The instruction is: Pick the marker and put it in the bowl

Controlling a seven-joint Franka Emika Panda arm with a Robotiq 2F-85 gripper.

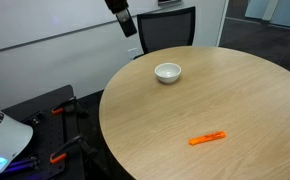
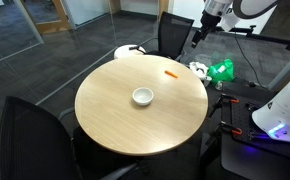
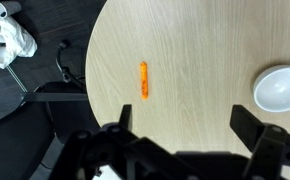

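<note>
The hand [image 3: 186,112] hung high above the table [image 3: 195,50] with its fingers [image 3: 125,118] spread wide and empty, likely so it could drop over the marker [image 3: 144,81]. The marker lay flat on the table, well apart from the bowl [image 3: 282,90], not yet picked.

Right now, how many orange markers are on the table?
1. The marker lies flat on the table near its edge, well apart from the bowl. The bowl looks empty, so none seems hidden.
</note>
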